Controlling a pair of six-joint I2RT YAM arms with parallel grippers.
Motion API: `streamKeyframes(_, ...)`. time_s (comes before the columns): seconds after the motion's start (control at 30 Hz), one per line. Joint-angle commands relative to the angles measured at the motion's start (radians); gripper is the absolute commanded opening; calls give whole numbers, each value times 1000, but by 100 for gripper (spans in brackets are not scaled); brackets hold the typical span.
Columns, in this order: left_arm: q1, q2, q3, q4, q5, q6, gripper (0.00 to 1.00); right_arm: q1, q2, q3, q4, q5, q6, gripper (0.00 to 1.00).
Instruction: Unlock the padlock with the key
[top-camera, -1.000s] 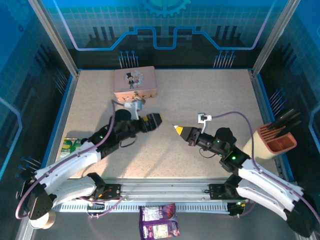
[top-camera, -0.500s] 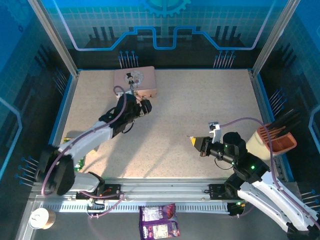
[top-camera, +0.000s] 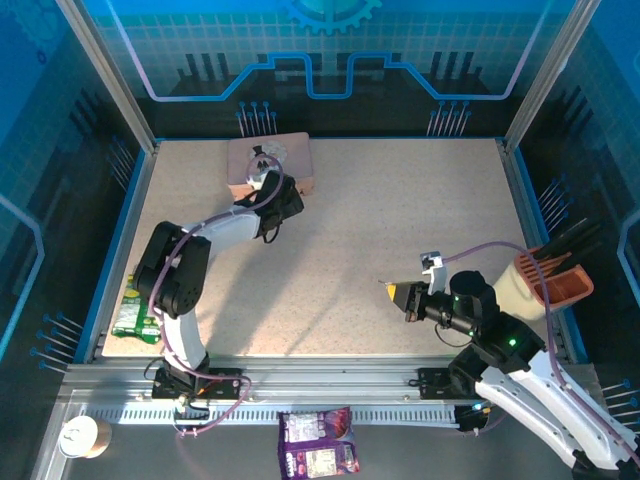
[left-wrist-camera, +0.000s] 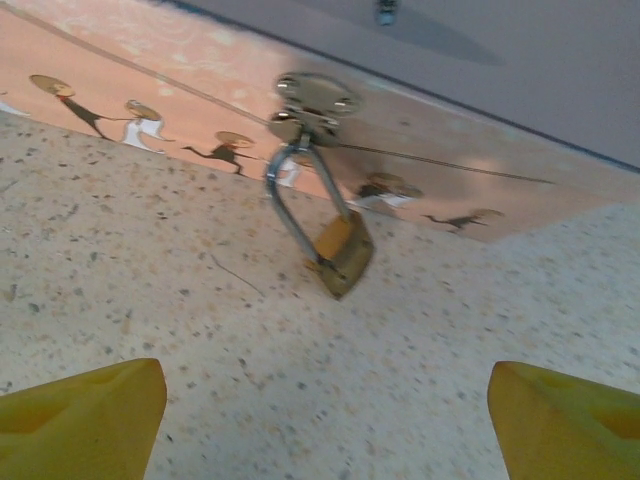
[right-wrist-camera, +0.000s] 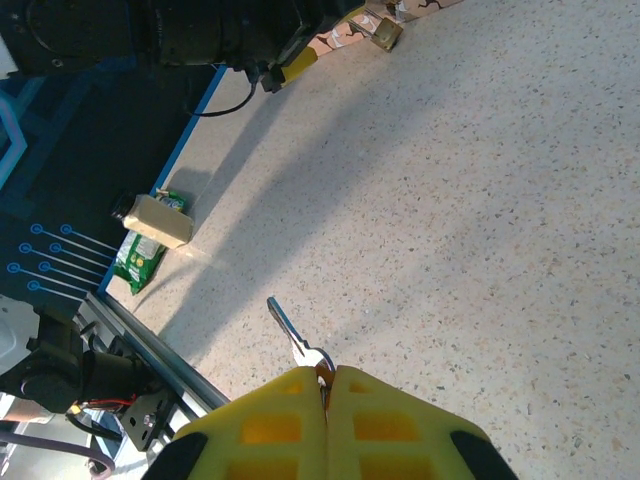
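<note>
Two right fingers (right-wrist-camera: 262, 425) pinch the key (right-wrist-camera: 293, 338); left fingers (left-wrist-camera: 85, 418) spread.

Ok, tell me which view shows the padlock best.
Left wrist view: the padlock sits close, brass body and silver shackle hooked to the pink tin. The right wrist view catches it tiny, far off.

White arms (top-camera: 535, 378), purple cables (top-camera: 490, 243) — yellow claw tips (right-wrist-camera: 250, 430)

A pink tin (top-camera: 292, 158) with a top-hatted figure lies at the far left of the speckled table (top-camera: 400, 210). A green packet (top-camera: 128, 308) lies at the left edge. A purple packet (top-camera: 318, 443) lies beyond the near edge. An orange holder (top-camera: 555, 280) with dark tools stands at the right.
</note>
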Motion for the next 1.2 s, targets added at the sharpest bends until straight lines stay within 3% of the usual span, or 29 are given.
streamKeyframes(0.0, 20, 58, 64, 9, -15, -29, 84, -7, -28, -22, -27, -15, -9, 0)
streamKeyframes(0.43, 38, 231, 241, -75, -14, -89, 68, -8, -32, -59, 9, -40, 14, 0)
streamKeyframes(0.87, 53, 275, 229, -4, 22, -137, 50, -9, -57, -61, -16, -35, 20, 0)
streamKeyframes(1.17, 56, 295, 244, 37, 62, -89, 28, -9, -58, -48, -36, -35, 24, 0)
